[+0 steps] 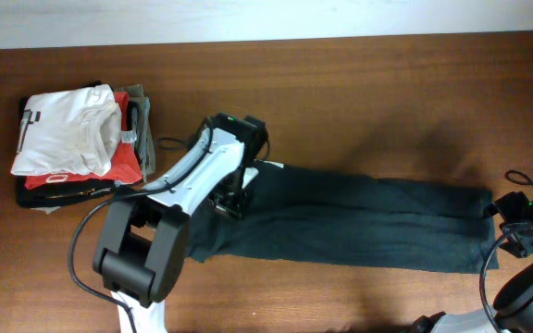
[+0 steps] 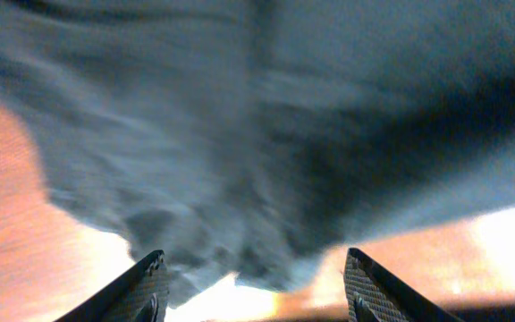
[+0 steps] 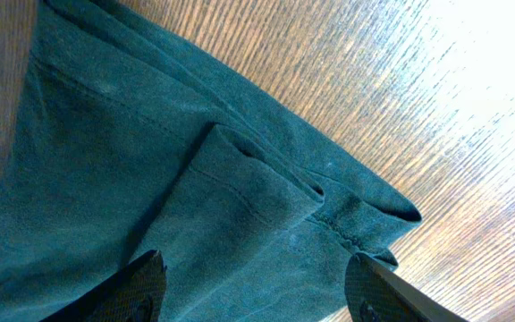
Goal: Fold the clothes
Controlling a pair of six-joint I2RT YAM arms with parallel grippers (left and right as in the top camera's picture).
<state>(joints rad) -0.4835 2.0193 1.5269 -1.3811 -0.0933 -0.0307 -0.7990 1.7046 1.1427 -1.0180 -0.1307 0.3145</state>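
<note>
The dark charcoal T-shirt (image 1: pixel 359 217) lies on the wooden table as a long narrow band, plain side up, from centre-left to the right edge. My left gripper (image 1: pixel 234 199) is open just above the shirt's left end; the left wrist view shows blurred dark fabric (image 2: pixel 266 134) beyond the spread fingers (image 2: pixel 253 291). My right gripper (image 1: pixel 516 222) is open over the shirt's right end. In the right wrist view the folded sleeve and hem (image 3: pixel 240 206) lie between its spread fingers (image 3: pixel 257 291). Neither gripper holds cloth.
A stack of folded garments, white (image 1: pixel 68 129) on top of red (image 1: pixel 123 162) and grey, sits at the far left of the table. Black cables (image 1: pixel 526 180) trail near it and by the right arm. Bare wood (image 1: pixel 387 102) lies behind the shirt.
</note>
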